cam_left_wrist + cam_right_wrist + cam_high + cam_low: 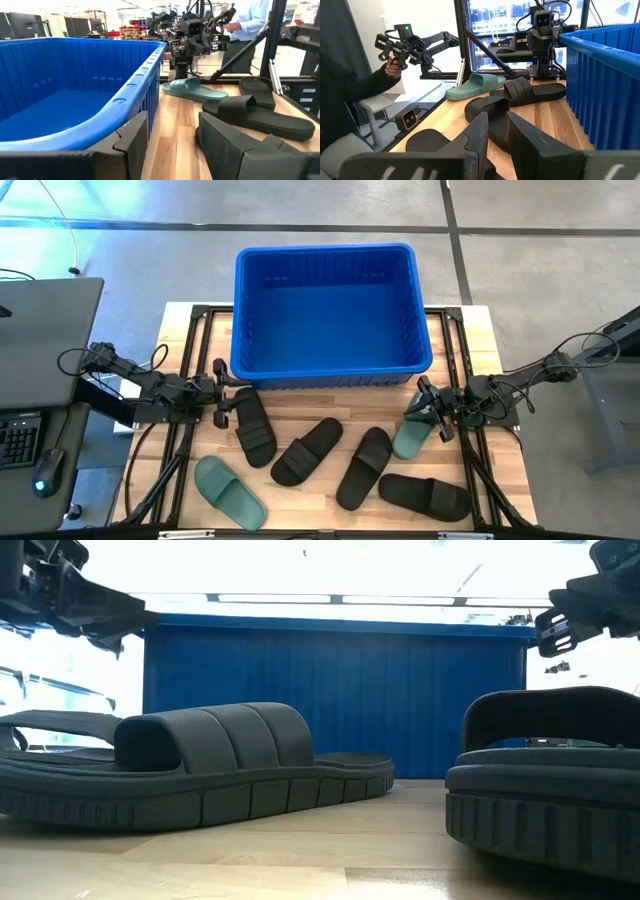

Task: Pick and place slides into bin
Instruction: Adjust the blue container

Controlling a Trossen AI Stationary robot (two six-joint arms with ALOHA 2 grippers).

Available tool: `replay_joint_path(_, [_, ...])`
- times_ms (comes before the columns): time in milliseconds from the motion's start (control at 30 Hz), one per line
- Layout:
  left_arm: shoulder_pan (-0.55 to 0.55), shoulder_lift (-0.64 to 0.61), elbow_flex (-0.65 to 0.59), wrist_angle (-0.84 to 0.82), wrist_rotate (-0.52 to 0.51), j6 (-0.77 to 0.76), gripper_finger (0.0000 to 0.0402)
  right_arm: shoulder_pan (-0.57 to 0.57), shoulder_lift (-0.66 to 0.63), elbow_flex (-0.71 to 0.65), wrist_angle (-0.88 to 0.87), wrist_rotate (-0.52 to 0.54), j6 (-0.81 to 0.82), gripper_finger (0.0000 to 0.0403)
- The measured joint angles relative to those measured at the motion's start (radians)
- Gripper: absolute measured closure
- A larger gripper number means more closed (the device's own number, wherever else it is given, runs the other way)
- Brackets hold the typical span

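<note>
Black slide by left gripper: left gripper [220, 393] hangs over the heel end of a black slide [254, 425], which runs away from it toward the table's front; its fingers [131, 141] stand apart with nothing between them
Green slide by right gripper: right gripper [421, 402] hovers at the top end of a sage green slide [410, 437], just off the bin's near right corner; its fingers [479, 131] are parted by a narrow gap and hold nothing
Middle black slides: between the two grippers lie two black slides, one [307, 450] nearer the left gripper, one [364, 467] nearer the right, both angled, close together but apart
Front black slide: past the green one, toward the table's front from the right gripper, a fourth black slide [425, 495] lies crosswise
Front green slide: well forward of the left gripper, the second green slide [229, 492] sits near the table's front edge
Blue bin: the bin [330, 370] stands beyond both grippers at the back of the wooden table [475, 340], its near wall between them; no slide shows inside
Far room: a person's hand [393, 70] holds a control arm beyond the table, seen past the right gripper
</note>
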State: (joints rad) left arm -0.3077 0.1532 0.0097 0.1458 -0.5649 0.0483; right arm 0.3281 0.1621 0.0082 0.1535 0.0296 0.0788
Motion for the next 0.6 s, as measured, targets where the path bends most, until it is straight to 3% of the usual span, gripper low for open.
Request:
replay_joint_path(267, [0.000, 0.000, 0.000, -0.059, 0.115, -0.004, 0.0240, 0.000, 0.000, 0.000, 0.000, 0.000, 0.000, 0.0340])
replay_joint_path(600, [0.000, 0.005, 0.000, -0.076, 0.072, 0.088, 0.0240, 0.000, 0.000, 0.000, 0.000, 0.000, 0.000, 0.0341])
